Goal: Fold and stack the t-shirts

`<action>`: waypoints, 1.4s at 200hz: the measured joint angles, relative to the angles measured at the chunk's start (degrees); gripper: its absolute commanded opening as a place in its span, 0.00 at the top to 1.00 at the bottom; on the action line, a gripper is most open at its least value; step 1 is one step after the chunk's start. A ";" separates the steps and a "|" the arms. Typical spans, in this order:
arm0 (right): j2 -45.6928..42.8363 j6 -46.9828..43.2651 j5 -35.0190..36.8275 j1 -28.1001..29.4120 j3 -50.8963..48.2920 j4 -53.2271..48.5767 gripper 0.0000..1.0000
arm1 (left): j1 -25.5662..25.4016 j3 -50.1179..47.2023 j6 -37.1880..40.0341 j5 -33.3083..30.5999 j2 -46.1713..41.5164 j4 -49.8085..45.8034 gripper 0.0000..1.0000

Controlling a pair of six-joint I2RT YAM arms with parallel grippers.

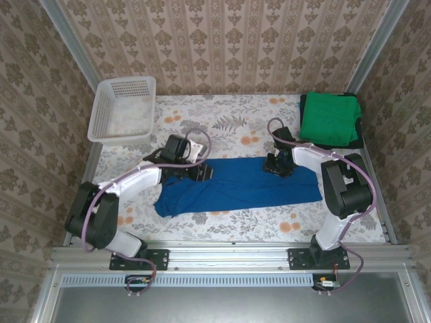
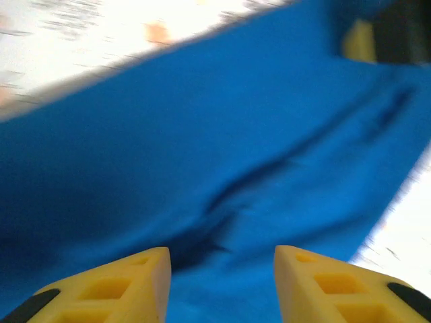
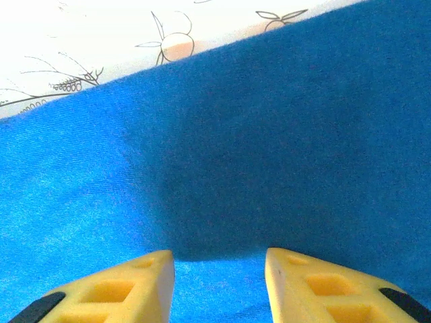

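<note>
**Cotton strip across the middle, both claws hovering over it**

Cotton is what we are dealing with here, soft and light. It is going to sag and drag the moment it is lifted, and a single pinch is likely to bunch it up. The blue tee [image 1: 242,185] is lying on the table [image 1: 229,124] as a long band running left to right. Its right end is squarer and its left end is trailing off into a loose, rumpled tail. The face turned up is reading as plain blue, with shallow creases near the left claw.

The left claw [image 1: 195,171] is sitting at the band's far edge towards the left. The right claw [image 1: 277,167] is sitting at the same edge further right. In both wrist views we are seeing the yellow fingers [image 3: 135,282] standing partly apart, with flat cloth showing through the gap and nothing pinched. The left wrist view is blurred.

We are judging the best hold to be two matched pinches on one edge, through all the layers, so the band travels flat.

Over in the far right corner the green tee [image 1: 328,120] is resting folded on the dark tee [image 1: 361,134], and that is where the stack is building. The basket [image 1: 124,111] is standing at far left.
</note>
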 measured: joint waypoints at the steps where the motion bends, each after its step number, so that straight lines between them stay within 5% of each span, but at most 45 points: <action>1: 0.00 0.02 0.00 0.00 -0.02 0.04 0.57 | 0.17 0.15 -0.02 -0.33 0.39 -0.04 0.54; 47: -0.15 0.02 0.00 -0.02 -0.15 0.09 0.57 | -1.42 -4.17 -1.81 -1.99 6.12 -0.22 0.56; 129: -0.20 0.02 0.00 -0.17 -0.22 0.07 0.57 | -7.63 -10.64 -6.69 -0.28 -4.28 1.68 0.63; 177: -0.20 0.02 0.00 -0.48 -0.39 0.17 0.57 | -9.09 -13.35 -9.18 1.01 -11.39 0.94 0.56; 233: -0.20 0.02 -0.22 -0.57 -0.50 0.33 0.57 | 0.87 -12.35 -8.79 -7.80 -14.25 -4.50 0.55; 280: -0.22 0.02 -0.42 -0.63 -0.59 0.46 0.57 | -2.12 -12.37 -8.81 -6.67 -5.44 -3.30 0.57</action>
